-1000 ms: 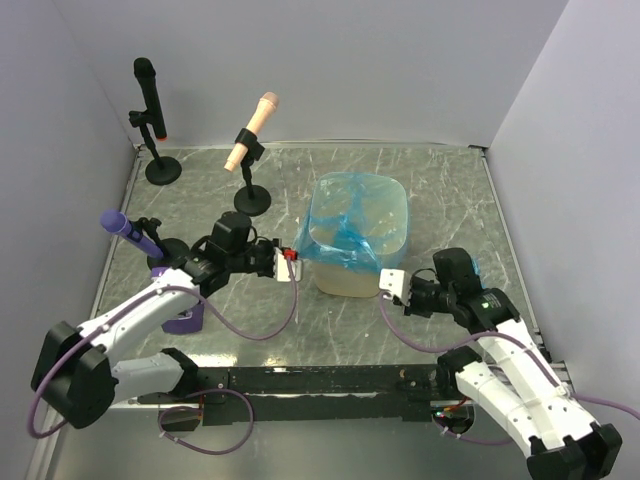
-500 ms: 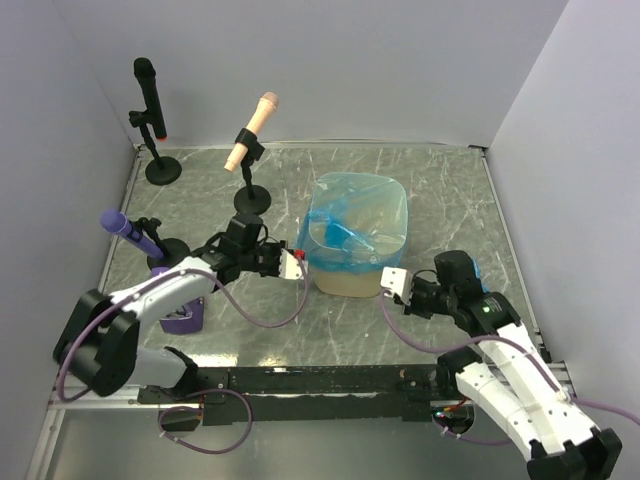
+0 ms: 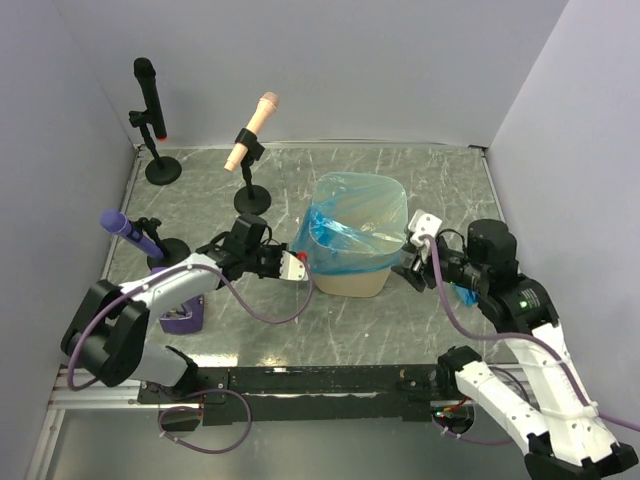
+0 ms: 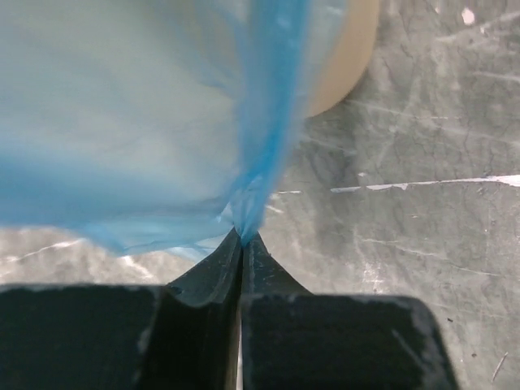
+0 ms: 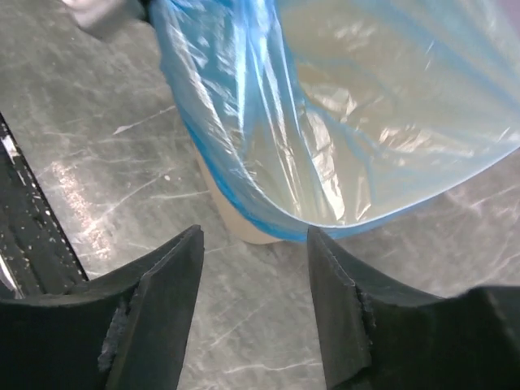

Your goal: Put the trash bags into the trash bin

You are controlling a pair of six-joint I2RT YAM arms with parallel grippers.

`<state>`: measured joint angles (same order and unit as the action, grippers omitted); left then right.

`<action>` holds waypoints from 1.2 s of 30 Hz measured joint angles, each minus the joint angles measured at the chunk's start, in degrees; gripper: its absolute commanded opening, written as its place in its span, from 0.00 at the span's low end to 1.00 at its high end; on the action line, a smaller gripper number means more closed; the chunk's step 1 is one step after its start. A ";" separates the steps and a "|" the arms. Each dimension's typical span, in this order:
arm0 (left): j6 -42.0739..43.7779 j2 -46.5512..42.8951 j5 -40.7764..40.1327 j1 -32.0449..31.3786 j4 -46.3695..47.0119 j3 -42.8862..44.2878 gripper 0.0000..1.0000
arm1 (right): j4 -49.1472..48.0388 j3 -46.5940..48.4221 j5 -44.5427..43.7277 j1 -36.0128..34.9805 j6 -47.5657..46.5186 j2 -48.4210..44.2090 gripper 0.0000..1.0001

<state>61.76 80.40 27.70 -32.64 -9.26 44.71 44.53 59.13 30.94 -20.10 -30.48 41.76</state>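
Centrally on the grey marbled tabletop (image 3: 450, 180) stands the cream-beige plastic trash bin (image 3: 350, 283). It is lined with a translucent blue plastic trash bag (image 3: 355, 215) whose mouth spreads over the rim. The left claw (image 3: 298, 266) is pinched tight on a gathered fold of the bag's edge at the bin's left side, its fingers (image 4: 203, 276) meeting with only film between them. The right claw (image 3: 418, 232) hangs just beside the bin's right rim, its jaws parted and holding nothing.
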 measured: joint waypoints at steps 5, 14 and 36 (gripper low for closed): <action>-1.88 -5.81 -0.07 -0.02 -0.02 -0.04 0.30 | -2.10 -2.32 2.38 6.29 6.69 2.36 0.65; -4.72 -10.49 0.04 -0.07 0.79 -0.02 0.45 | -6.01 -2.01 12.04 13.35 9.70 9.97 0.68; -9.81 -2.29 -0.79 -0.44 8.63 1.79 0.47 | -11.85 -6.29 24.83 18.05 10.75 20.33 0.07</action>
<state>51.94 78.11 26.92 -33.08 -0.62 46.50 32.69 52.84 55.77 -2.04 -19.73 62.08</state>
